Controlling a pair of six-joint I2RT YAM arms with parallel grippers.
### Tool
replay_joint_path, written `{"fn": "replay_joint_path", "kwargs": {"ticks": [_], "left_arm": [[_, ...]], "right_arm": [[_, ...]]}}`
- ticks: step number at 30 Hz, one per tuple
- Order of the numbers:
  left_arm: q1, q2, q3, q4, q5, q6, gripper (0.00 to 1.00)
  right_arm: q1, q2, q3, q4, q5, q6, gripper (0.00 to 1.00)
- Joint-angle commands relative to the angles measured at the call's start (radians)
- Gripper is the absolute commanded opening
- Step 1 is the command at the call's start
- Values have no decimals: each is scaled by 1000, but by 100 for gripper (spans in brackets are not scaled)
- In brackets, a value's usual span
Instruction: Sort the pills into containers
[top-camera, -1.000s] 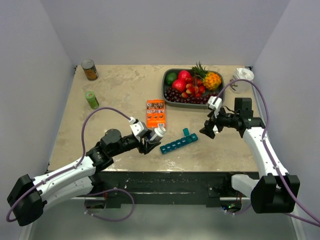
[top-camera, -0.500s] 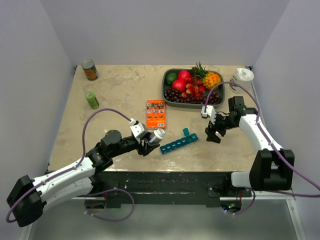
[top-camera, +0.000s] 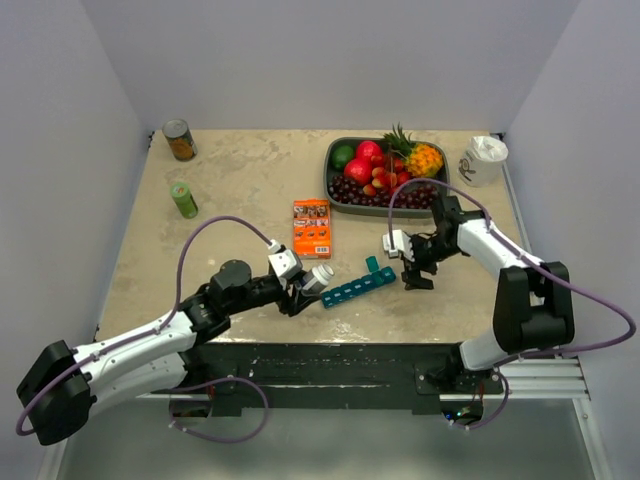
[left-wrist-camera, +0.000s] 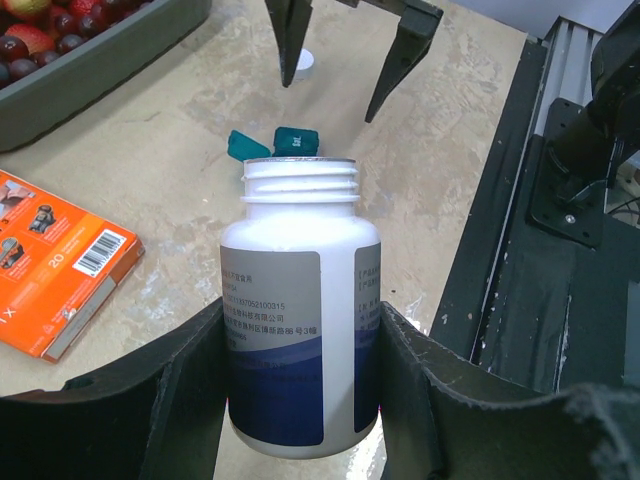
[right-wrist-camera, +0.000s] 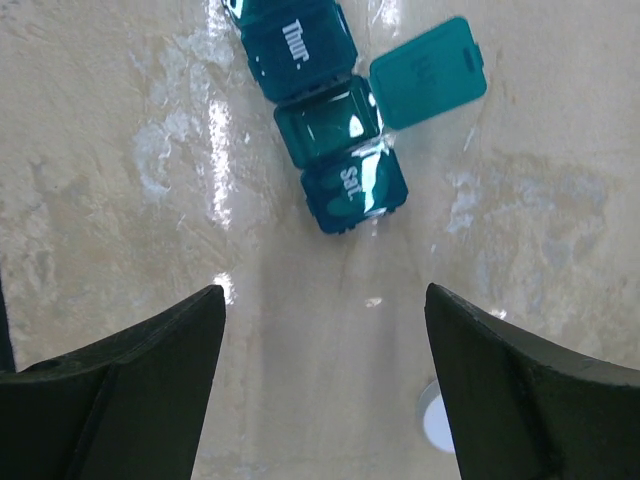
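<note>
The teal pill organiser (top-camera: 355, 288) lies near the table's front, one lid (top-camera: 372, 263) flipped open. In the right wrist view its end shows the "Thur" cell (right-wrist-camera: 296, 40), an open cell (right-wrist-camera: 328, 122) and the shut "Sat" cell (right-wrist-camera: 356, 190). No pills are visible. My left gripper (top-camera: 305, 285) is shut on an uncapped white bottle (left-wrist-camera: 300, 300) with a blue label, its mouth pointing up. My right gripper (right-wrist-camera: 322, 290) is open and empty, just right of the strip's end (top-camera: 415, 270).
A white bottle cap (right-wrist-camera: 437, 420) lies on the table by my right fingers. An orange box (top-camera: 311, 226) lies behind the strip, and a grey fruit tray (top-camera: 336, 180) stands behind that. A green can (top-camera: 183, 199), a tin (top-camera: 179, 139) and a white cup (top-camera: 484, 160) stand at the edges.
My right gripper has come down closer to the organiser's right end. My left gripper has held the bottle almost still, near the strip's left end.
</note>
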Motion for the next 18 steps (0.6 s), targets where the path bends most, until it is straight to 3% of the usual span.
{"fn": "replay_joint_path", "kwargs": {"ticks": [1, 10, 18], "left_arm": [[-11, 2, 12, 26, 6, -4, 0], [-12, -24, 11, 6, -20, 2, 0], [-17, -52, 29, -37, -35, 14, 0]], "right_arm": [[69, 10, 21, 102, 45, -53, 84], [172, 122, 64, 116, 100, -88, 84], [223, 143, 58, 161, 117, -40, 74]]}}
